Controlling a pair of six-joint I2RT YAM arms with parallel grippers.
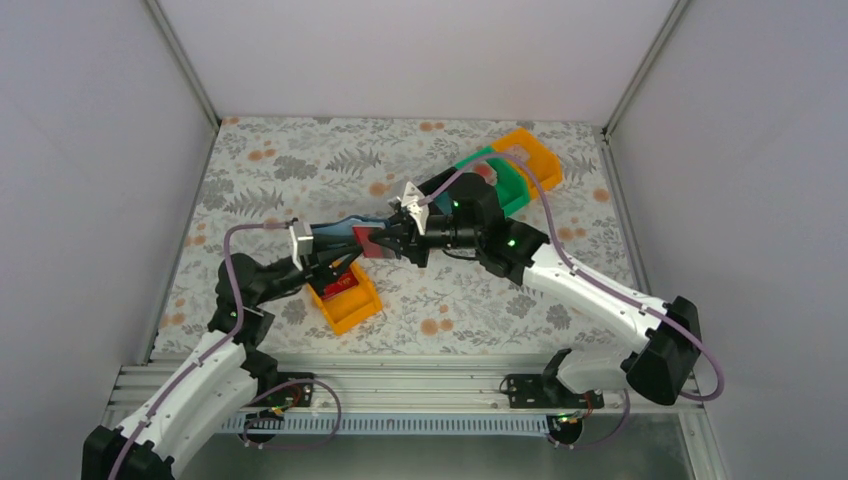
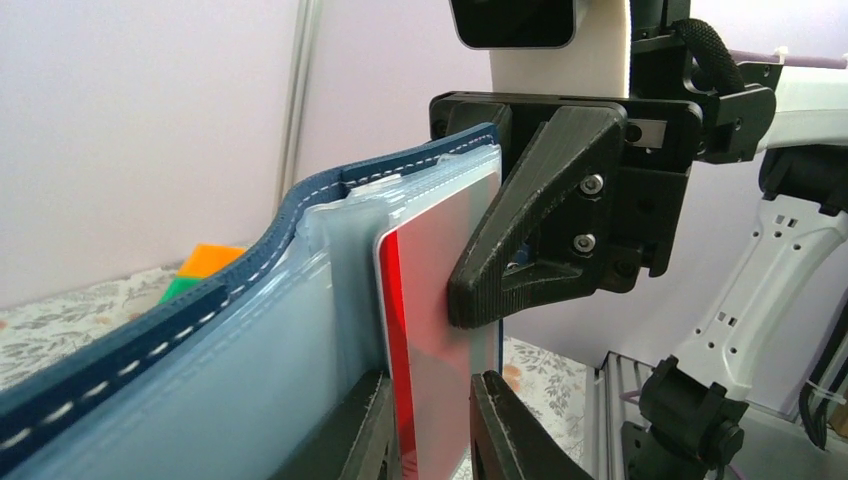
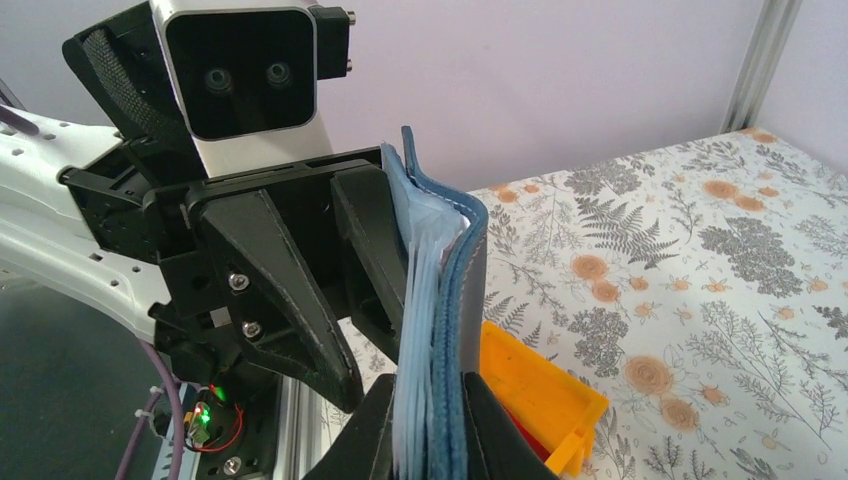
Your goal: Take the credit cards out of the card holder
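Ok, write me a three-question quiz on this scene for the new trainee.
1. True or false: the wallet lies flat on the table.
2. In the top view, the bin beside the left fingers is: A green, B orange, C black.
3. Fill in: the card between the left fingers has a ___ stripe along its edge.

Key: 1 false; 2 B; 3 red.
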